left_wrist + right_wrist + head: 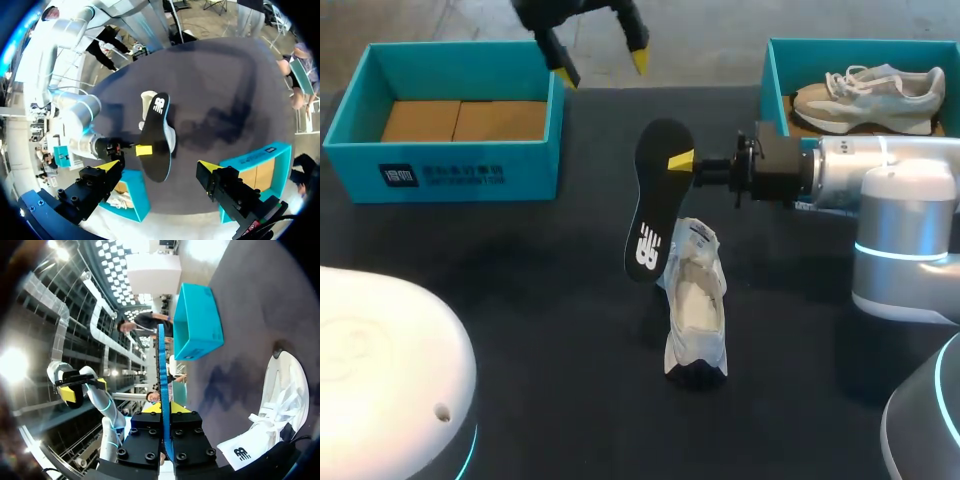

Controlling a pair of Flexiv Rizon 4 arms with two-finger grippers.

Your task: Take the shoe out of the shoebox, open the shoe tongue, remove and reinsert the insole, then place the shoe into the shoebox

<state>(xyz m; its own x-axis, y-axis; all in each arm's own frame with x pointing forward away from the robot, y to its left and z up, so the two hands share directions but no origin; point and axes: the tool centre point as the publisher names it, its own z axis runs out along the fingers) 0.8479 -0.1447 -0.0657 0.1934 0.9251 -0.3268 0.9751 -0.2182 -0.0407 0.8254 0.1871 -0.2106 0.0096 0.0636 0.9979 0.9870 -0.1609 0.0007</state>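
Our right fingers (pixel 680 160) pinch the thin black insole (pixel 653 200) aloft, one tip hidden behind it | our left fingers (pixel 638 58) gape empty over the dark counter's (pixel 520 300) back edge | whitish laced shoe (pixel 696 305) mid-counter

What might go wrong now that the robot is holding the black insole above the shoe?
1. The right gripper pinches the insole only at one edge, so it might slip or twist.
2. Nothing holds the shoe; the left gripper hangs open, far off above the counter's back edge. Pushing the insole in might slide or tip the shoe.
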